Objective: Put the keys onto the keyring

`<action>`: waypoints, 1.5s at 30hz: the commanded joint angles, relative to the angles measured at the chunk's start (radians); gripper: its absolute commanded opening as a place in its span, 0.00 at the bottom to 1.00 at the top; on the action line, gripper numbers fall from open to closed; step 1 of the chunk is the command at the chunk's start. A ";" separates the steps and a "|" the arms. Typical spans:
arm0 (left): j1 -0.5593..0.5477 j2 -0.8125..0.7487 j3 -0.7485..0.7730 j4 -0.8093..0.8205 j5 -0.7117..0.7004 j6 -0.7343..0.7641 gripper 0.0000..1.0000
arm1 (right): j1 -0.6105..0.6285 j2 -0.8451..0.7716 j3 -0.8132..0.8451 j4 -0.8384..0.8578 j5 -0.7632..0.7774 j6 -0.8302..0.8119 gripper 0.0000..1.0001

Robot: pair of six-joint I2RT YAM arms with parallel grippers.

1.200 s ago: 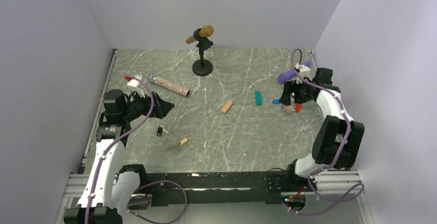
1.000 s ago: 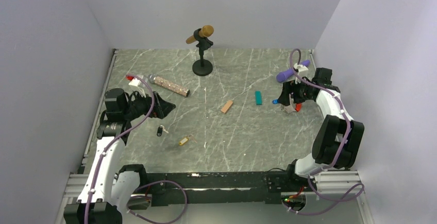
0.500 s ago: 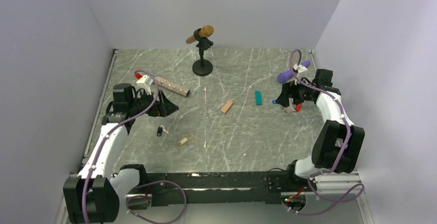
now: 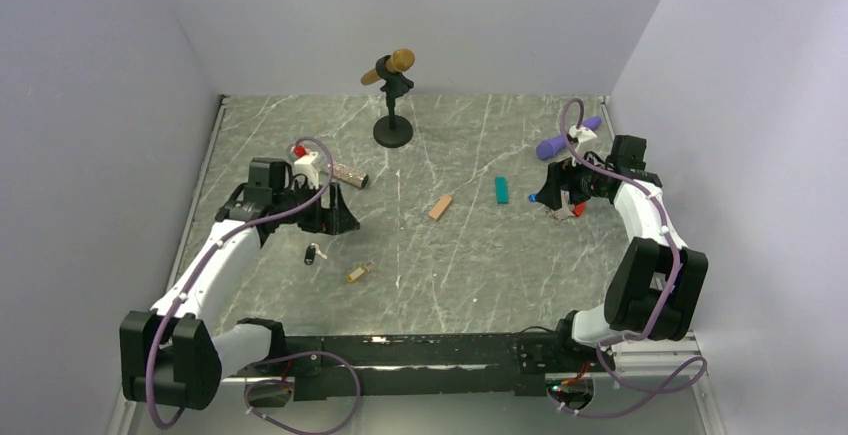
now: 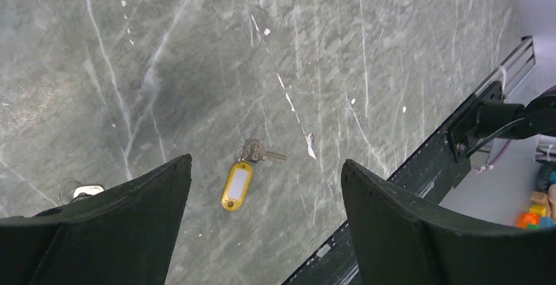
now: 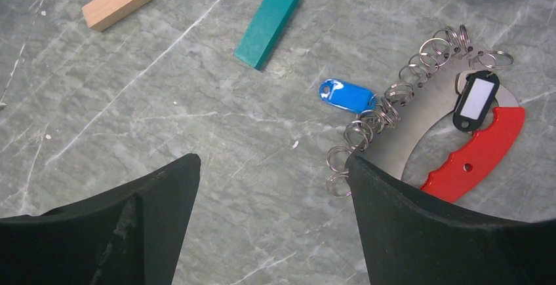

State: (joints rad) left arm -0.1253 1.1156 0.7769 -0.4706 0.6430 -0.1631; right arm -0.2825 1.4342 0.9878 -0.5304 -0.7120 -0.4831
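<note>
A key with a yellow tag [image 5: 237, 185] lies on the marble table, below and between my left gripper's [image 5: 265, 160] open fingers; in the top view the key [image 4: 358, 274] lies just in front of that gripper [image 4: 340, 217]. A black-headed key [image 4: 313, 253] lies to its left, mostly hidden behind my left finger in the wrist view. The keyring's chain of silvery rings [image 6: 387, 108] and red fob [image 6: 482, 154] lie at the far right with a black tag [image 6: 475, 100] and a blue tag [image 6: 347, 95]. My right gripper [image 6: 274, 159] hovers open beside them, empty.
A teal block [image 6: 266, 24] and a salmon-orange block [image 6: 117, 1] lie mid-table. A purple stick [image 4: 556, 145] lies behind the keyring. A microphone stand [image 4: 392, 130] stands at the back and a glittery cylinder [image 4: 340, 170] lies behind my left arm. The black front rail [image 5: 419, 167] is near.
My left arm has shifted a little to the right and lowered its gripper over the black and yellow keys. My right gripper has barely shifted.
</note>
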 commanded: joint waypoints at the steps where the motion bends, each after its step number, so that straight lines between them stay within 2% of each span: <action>1: -0.041 0.042 0.054 -0.059 -0.035 0.048 0.86 | 0.002 -0.006 -0.004 0.003 -0.008 -0.027 0.87; 6: -0.104 0.110 0.069 -0.103 -0.087 0.070 0.73 | 0.004 -0.017 -0.004 -0.003 -0.036 -0.028 0.87; 10: -0.142 0.180 0.077 -0.116 -0.095 0.074 0.51 | 0.007 -0.024 -0.003 -0.010 -0.057 -0.028 0.87; 12: -0.159 0.211 0.085 -0.126 -0.098 0.077 0.43 | 0.009 -0.035 -0.004 -0.015 -0.066 -0.029 0.87; 18: -0.200 0.291 0.100 -0.142 -0.115 0.080 0.32 | 0.014 -0.078 -0.011 -0.020 -0.110 -0.030 0.89; 21: -0.207 0.339 0.117 -0.158 -0.125 0.086 0.30 | 0.025 -0.086 -0.006 -0.028 -0.122 -0.033 0.89; 25: -0.211 0.391 0.135 -0.173 -0.156 0.089 0.32 | 0.040 -0.096 -0.005 -0.038 -0.127 -0.043 0.94; 32: -0.219 0.437 0.146 -0.184 -0.185 0.088 0.34 | 0.049 -0.106 -0.003 -0.054 -0.152 -0.052 0.94; 36: -0.228 0.470 0.153 -0.187 -0.181 0.087 0.34 | 0.051 -0.111 -0.001 -0.057 -0.161 -0.051 0.99; 45: -0.234 0.499 0.164 -0.184 -0.189 0.077 0.30 | 0.054 -0.113 -0.001 -0.060 -0.173 -0.051 1.00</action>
State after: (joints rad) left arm -0.3550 1.6005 0.9020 -0.6506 0.4538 -0.0898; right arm -0.2337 1.3525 0.9802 -0.5858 -0.8452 -0.5137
